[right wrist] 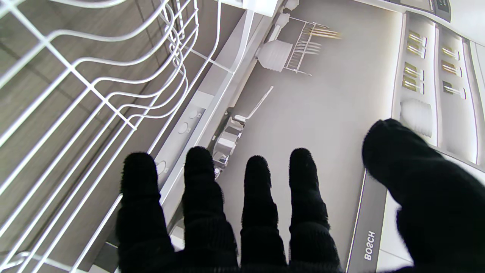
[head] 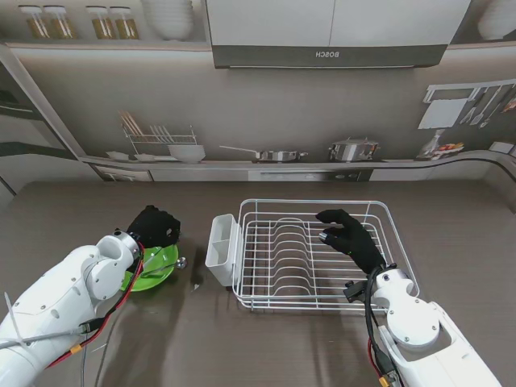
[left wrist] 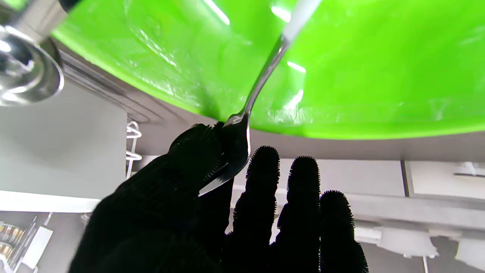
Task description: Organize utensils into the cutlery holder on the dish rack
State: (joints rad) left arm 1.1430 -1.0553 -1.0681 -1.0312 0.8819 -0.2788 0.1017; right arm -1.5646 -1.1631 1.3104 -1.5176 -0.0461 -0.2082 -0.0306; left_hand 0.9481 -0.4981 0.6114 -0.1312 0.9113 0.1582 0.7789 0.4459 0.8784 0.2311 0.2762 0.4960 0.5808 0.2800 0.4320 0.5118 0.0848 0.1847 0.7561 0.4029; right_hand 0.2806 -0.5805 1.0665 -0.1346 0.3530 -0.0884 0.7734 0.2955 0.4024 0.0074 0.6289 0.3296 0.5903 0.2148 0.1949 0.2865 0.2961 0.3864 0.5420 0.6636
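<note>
L hand (left wrist: 212, 197) pinching fork (left wrist: 242, 125) @ green plate (head: 153, 270) | R hand (head: 351, 239) splayed over rack (head: 266, 266)

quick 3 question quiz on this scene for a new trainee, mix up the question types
1. True or false: the left hand pinches the head of a fork at the rim of the green plate.
2. Where is the right hand? A) over the dish rack, fingers apart, holding nothing B) gripping the cutlery holder C) resting on the green plate
3. Fill in: the cutlery holder hangs on the rack's ___ side, as the stand view shows it.

Key: 1 true; 2 A; 3 left
</note>
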